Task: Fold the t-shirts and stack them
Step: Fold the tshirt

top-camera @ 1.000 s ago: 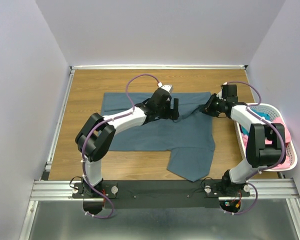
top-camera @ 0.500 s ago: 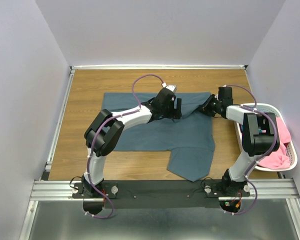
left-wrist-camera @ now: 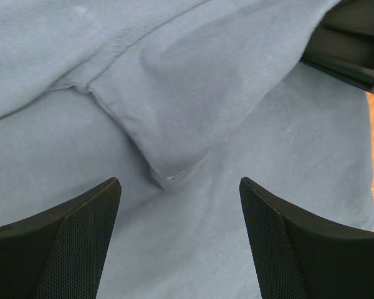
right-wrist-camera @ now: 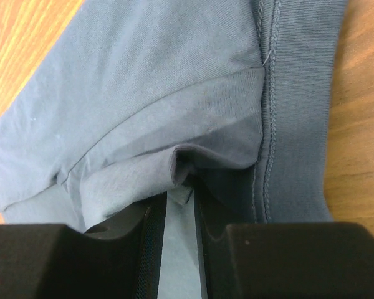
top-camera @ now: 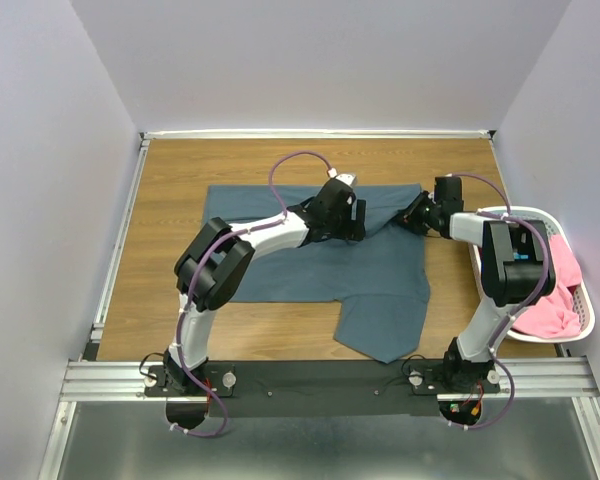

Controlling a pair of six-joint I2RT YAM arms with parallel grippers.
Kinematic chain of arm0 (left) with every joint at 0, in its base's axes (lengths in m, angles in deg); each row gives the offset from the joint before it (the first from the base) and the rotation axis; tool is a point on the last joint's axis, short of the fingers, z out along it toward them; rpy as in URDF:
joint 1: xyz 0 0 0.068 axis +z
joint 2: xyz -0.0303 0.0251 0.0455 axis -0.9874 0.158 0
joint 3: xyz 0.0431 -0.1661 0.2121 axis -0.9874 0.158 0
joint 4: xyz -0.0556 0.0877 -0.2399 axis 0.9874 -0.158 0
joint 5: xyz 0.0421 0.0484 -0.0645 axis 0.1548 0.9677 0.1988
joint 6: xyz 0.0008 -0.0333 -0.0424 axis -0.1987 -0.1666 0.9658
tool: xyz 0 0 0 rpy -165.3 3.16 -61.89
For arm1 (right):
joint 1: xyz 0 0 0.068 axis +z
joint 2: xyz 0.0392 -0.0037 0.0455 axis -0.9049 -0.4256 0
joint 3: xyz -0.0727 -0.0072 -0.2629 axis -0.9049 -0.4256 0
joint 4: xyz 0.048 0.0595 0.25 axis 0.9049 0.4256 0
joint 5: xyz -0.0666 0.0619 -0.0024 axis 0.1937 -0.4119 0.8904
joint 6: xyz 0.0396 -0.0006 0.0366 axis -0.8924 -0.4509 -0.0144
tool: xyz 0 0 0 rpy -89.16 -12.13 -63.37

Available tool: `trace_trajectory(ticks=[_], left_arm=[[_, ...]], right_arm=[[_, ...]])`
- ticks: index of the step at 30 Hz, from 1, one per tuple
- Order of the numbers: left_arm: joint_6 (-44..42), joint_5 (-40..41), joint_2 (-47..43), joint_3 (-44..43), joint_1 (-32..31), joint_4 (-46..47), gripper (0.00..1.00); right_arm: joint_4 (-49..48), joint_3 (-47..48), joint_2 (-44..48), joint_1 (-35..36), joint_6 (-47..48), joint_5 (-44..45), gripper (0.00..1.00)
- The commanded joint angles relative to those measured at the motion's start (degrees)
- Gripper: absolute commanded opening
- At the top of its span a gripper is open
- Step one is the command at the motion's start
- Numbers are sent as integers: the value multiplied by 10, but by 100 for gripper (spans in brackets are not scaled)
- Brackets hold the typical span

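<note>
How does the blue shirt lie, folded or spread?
Mostly spread: the blue shirt lies flat, one flap folded over by the left gripper.

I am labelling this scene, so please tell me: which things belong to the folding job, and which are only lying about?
Job: blue-grey shirt, pinched by the right tool; pink shirt; open left tool.
Lying about: white basket, holding the pink shirt; wooden table.

Top camera looks down from behind; both wrist cameras closely face the same blue-grey t-shirt (top-camera: 380, 275).
</note>
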Motion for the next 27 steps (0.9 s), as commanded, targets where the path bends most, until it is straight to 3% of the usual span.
trace_trajectory(ticks=[1,10,20,24,27], left_arm=[[7,-9,20,-20,-10,5,84],[12,-3,34,-31,-14,3,80],[15,-1,41,-38,-16,1,80],[14,-2,48,-45,-20,0,76],[14,-3,52,-50,-21,0,67]], right_arm=[[-23,-11,-15,0,-11,10,31],[-27,-26,-4,0,-20,0,29],[-25,-44,-5,0,-39,14,40],[-26,-40,-6,0,-37,13,34],[-26,-37,-2,0,-37,10,19]])
